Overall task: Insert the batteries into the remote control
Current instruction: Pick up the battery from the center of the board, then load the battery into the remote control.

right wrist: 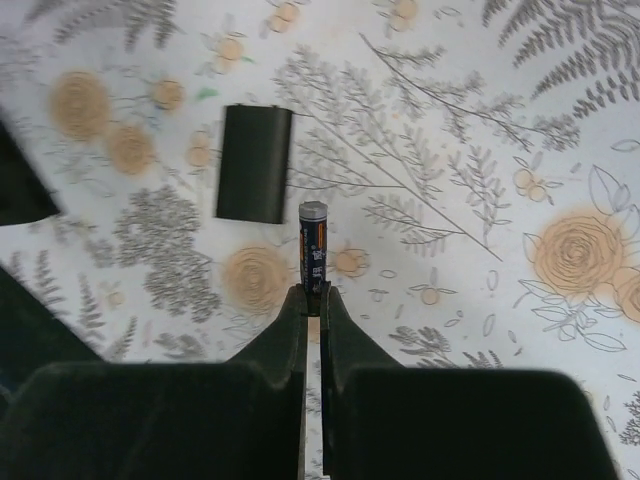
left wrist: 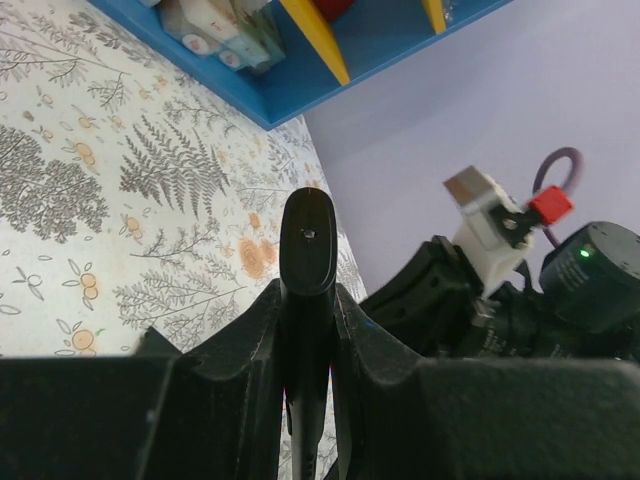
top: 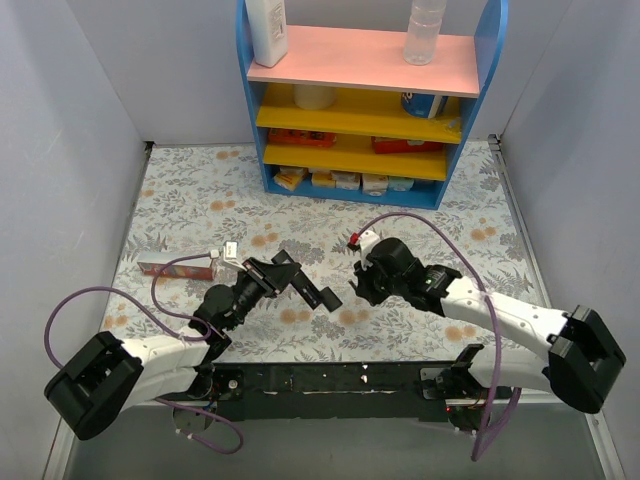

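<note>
My left gripper (top: 285,272) is shut on the black remote control (top: 318,293) and holds it above the floral mat, its free end pointing right. In the left wrist view the remote (left wrist: 307,240) stands up between the closed fingers of the left gripper (left wrist: 307,305). My right gripper (top: 362,285) is a short way right of the remote's end. In the right wrist view the right gripper (right wrist: 313,297) is shut on one slim dark battery (right wrist: 313,250) by its near end, above the mat. A second battery is not in view.
A small flat black piece (right wrist: 254,163) lies on the mat just left of the held battery. A reddish-brown long box (top: 178,268) lies at the left. A blue shelf unit (top: 365,100) stands at the back. The right arm's wrist (left wrist: 570,290) shows close to the remote.
</note>
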`<state>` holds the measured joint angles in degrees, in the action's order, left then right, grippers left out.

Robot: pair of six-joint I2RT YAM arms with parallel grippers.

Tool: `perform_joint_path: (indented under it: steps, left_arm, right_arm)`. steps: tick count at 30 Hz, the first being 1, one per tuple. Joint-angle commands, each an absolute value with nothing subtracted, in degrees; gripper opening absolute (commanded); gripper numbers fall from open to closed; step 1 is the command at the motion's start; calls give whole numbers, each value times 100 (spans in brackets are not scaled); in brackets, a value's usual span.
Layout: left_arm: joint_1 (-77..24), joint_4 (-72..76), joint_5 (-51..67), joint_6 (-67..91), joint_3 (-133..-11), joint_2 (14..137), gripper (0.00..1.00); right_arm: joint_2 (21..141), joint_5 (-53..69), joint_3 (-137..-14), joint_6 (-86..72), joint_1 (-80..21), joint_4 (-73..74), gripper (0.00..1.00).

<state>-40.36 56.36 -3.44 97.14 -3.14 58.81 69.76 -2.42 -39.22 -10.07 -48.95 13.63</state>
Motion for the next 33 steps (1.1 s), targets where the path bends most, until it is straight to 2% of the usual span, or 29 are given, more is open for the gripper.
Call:
perform_joint_path:
  steps: [1, 12, 33]
  left_arm:
    - [-4060, 6389, -246, 9668, 62, 6003, 0]
    - [-4052, 7172, -70, 9975, 132, 6626, 0]
    - [-4052, 8033, 334, 10230, 132, 7224, 0]
  right_arm:
    - [6321, 238, -4156, -1239, -5308, 1449, 1]
    - [6407, 26, -5176, -1582, -6143, 2232, 1]
    - [7365, 97, -5994, -1758, -6284, 2654, 1]
